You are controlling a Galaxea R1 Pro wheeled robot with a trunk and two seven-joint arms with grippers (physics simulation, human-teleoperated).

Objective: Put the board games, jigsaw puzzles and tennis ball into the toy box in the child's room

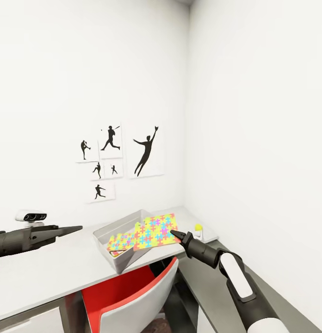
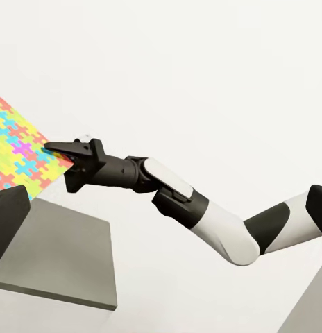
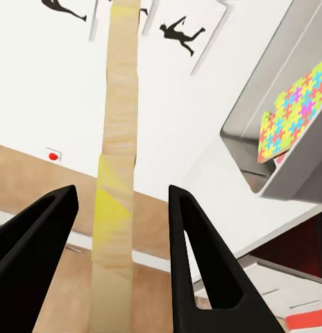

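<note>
Puzzle loading is the step in hand, by the look of it. The right gripper (image 1: 174, 233) holds a jigsaw puzzle (image 1: 154, 231) by its near edge; the right wrist view shows the sheet edge-on between the two fingers, so the gripper is clenched on it. The sheet hangs tilted over the right rim of the toy box (image 1: 118, 262), partly above the opening and partly outside it. The next move probably calls for carrying it further over the bin, then letting go so it drops flat inside. Another puzzle (image 1: 120, 241) already lies in the bin. The left gripper (image 1: 71, 229) hovers above the bench (image 1: 50, 273), well apart from the bin; whether it is released cannot be told. Beyond the right gripper, the tennis ball (image 1: 198, 227) sits near the bench corner.
</note>
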